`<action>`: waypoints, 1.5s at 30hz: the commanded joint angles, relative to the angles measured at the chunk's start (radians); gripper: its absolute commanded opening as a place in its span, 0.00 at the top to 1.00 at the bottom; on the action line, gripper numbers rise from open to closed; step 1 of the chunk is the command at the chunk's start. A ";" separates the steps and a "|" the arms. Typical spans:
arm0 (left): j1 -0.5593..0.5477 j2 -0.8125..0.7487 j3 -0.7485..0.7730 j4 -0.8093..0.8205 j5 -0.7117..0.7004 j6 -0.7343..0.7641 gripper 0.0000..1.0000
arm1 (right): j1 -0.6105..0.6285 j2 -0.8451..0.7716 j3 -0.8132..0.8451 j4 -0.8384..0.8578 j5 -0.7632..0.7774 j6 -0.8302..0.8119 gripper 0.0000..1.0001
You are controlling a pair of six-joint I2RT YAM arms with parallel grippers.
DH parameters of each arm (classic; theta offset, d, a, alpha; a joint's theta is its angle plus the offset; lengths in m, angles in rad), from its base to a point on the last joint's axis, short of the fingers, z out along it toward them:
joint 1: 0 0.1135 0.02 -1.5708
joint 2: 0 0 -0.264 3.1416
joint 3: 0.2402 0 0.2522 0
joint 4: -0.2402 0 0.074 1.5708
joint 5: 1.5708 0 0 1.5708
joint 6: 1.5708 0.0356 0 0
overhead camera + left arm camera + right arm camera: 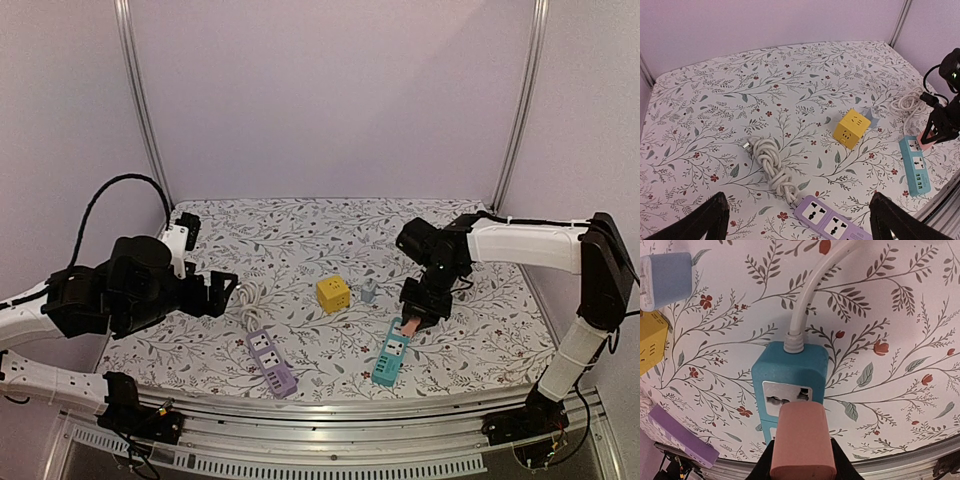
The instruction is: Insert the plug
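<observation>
**Right claw (415, 318) poised above a teal power strip (790, 365) on the floral surface (300, 225), clamped on a pink plug (802, 440).**

The strip lies directly beneath that claw, its end socket showing just ahead of the plug; whether the prongs touch it cannot be told. The left claw (220, 293) hangs with its fingers (695, 225) spread apart and empty. A purple power strip (832, 222) lies just below it, a knotted white cord bundle (772, 165) ahead. A yellow cube socket (851, 129) sits farther ahead to its right, a small blue-grey adapter (369, 292) beyond, nearer the right claw.
</observation>
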 commanded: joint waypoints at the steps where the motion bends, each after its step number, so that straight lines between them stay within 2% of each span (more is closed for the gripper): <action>1: 0.012 -0.008 -0.009 -0.004 -0.004 -0.017 0.02 | -0.006 0.020 -0.036 0.013 0.023 0.038 1.00; 19: 0.012 -0.075 -0.034 -0.041 -0.008 -0.052 0.02 | -0.005 -0.011 -0.062 -0.027 0.145 0.111 1.00; 27: 0.012 -0.099 -0.050 -0.043 -0.009 -0.060 0.02 | 0.008 0.006 -0.089 0.076 0.104 0.122 1.00; 45: 0.012 -0.128 -0.073 -0.050 -0.005 -0.081 0.03 | 0.010 0.026 -0.079 0.113 0.142 0.147 1.00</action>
